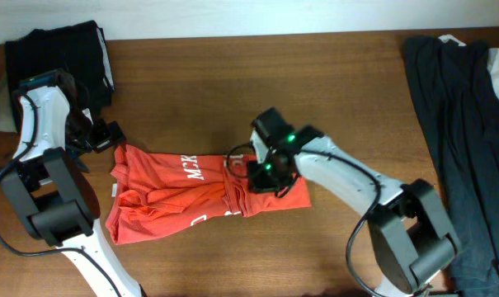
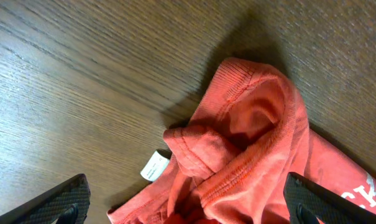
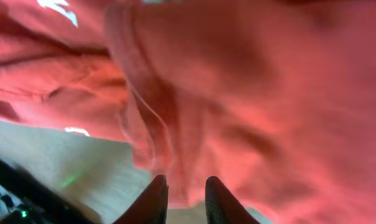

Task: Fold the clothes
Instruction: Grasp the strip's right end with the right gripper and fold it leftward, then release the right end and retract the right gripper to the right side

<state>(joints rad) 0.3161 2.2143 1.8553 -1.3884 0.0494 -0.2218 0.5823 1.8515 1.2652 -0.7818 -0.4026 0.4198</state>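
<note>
One T-shirt (image 1: pixel 176 198) crumpled, right fingers (image 3: pixel 155 200) empty above it

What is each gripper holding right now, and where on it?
The right gripper holds nothing, above a bunched fold near the T-shirt's middle. The left gripper is open, holding nothing.

Wood-grain brown table (image 1: pixel 331 74), pale surface (image 1: pixel 233 15) beyond it.

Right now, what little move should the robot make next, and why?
Probably lower the open left hand and pinch the bunched edge of the crumpled orange-red cotton T-shirt. Once the right hand grips fabric too, both could pull it flat.
</note>
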